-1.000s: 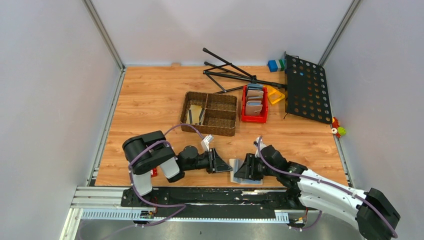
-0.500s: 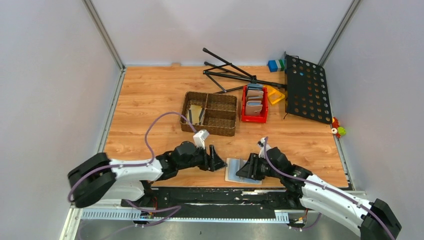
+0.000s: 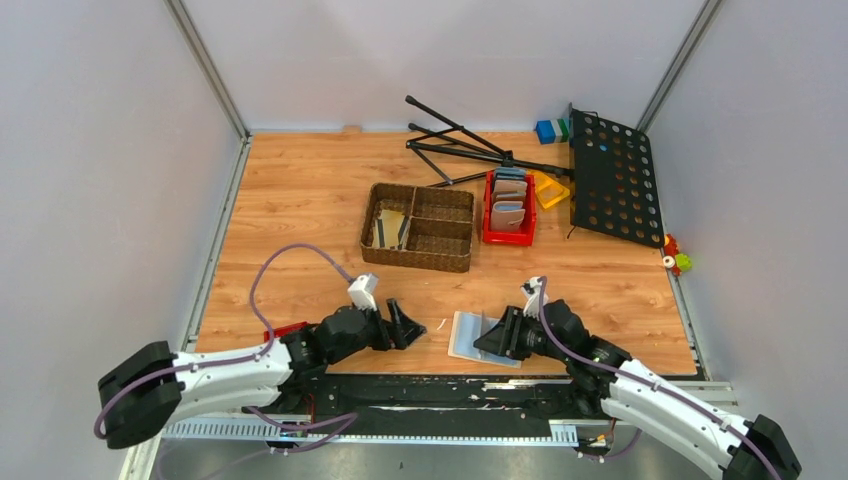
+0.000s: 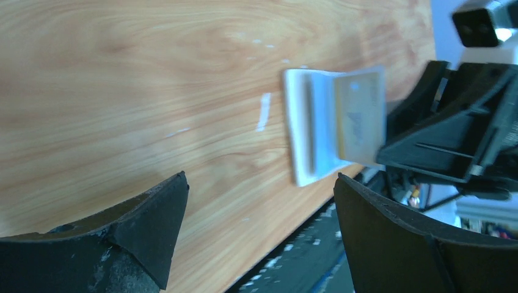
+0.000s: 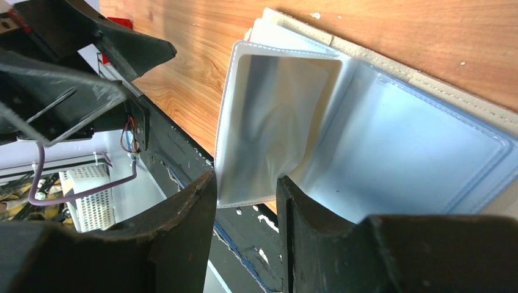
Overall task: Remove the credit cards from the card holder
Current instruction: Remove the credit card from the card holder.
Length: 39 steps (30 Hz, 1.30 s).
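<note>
- Right wrist view: the card holder (image 5: 421, 152) runs past the frame's right edge, beyond the right-hand finger (image 5: 342, 244), so its outer flap is cut off.
- The bottom edge of the upright clear pocket (image 5: 269, 122) shows at the fingertips of the right gripper (image 5: 246, 192). Cloudy plastic masks any contents.
- Left wrist view: blurred throughout. A tan-gold panel (image 4: 360, 116) stands ahead of the left gripper (image 4: 259, 183), nearer its right-hand finger. Its print is unreadable; card or pocket, unclear.
- Overhead: the right gripper's fingers cover the card holder's right-hand part.
</note>
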{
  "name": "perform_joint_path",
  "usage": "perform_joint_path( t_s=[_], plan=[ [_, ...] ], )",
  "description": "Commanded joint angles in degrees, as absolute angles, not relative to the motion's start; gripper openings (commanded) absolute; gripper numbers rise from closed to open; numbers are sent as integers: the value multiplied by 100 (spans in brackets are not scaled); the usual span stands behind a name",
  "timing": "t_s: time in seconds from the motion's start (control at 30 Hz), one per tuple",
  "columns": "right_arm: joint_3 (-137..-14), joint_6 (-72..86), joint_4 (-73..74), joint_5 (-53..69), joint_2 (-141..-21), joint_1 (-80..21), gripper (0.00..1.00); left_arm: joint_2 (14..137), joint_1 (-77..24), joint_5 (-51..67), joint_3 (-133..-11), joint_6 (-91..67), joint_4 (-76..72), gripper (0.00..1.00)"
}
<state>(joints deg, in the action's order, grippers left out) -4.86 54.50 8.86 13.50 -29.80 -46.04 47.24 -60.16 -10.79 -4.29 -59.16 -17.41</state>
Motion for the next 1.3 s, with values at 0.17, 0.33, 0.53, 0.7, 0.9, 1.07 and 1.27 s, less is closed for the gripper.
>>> perform_joint_path(
  t_s=[0.17, 0.33, 0.53, 0.7, 0.9, 1.07, 1.27],
  plan=[
    [-316, 5651, 473, 1222, -2508, -4570, 41, 7104, -6519, -141, -1302, -5825, -3882, 94],
    [-135, 5707, 278, 1259, -2410, -4557, 42, 7463, -6620, -79, -1448, -5693, -3981, 94],
    [-256, 5797, 558, 1051, -2616, -4553, 51, 7430, -6618, -340, -1436, -5811, -3719, 94],
    [-925, 5551, 1368, 906, -3284, -4552, 57, 7345, -6618, -284, -1663, -5797, -3254, 91],
    [-1591, 5330, 2053, 668, -3902, -4553, 58, 7891, -6611, 153, -2079, -5897, -2979, 81],
    [-2558, 4945, 3359, 114, -4025, -4552, 63, 8092, -6536, 318, -2062, -6055, -3074, 80],
    [-3593, 5158, 5400, -957, -4363, -4547, 83, 7887, -6461, 285, -2051, -5965, -2862, 80]
  ],
)
